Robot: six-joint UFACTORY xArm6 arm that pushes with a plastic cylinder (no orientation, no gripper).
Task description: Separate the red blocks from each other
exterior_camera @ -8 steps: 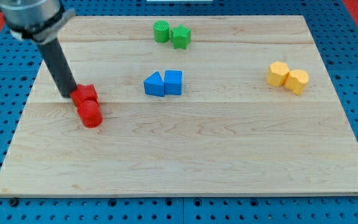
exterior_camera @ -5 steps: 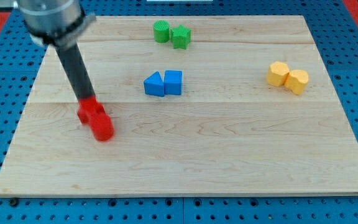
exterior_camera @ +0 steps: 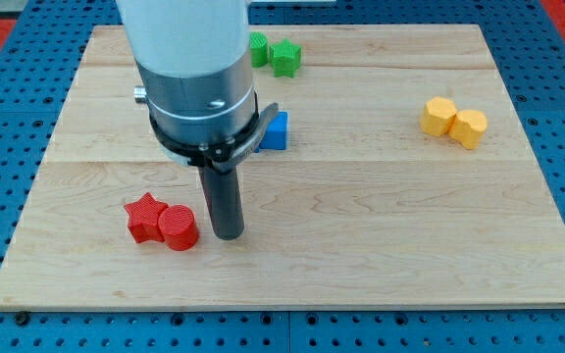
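A red star block [exterior_camera: 144,217] and a red cylinder block [exterior_camera: 178,227] lie touching each other at the view's lower left of the wooden board [exterior_camera: 381,226]. The star is on the left, the cylinder on the right. My tip [exterior_camera: 228,234] stands on the board just to the right of the red cylinder, a small gap apart from it. The arm's body hides part of the board above the tip.
A blue block [exterior_camera: 276,131] shows partly behind the arm near the middle. Two green blocks [exterior_camera: 274,54] sit at the view's top. Two yellow blocks [exterior_camera: 454,122] sit at the view's right.
My tip has moved from the upper left of the red blocks to the right of them. The red pair has shifted down and to the right and stayed together.
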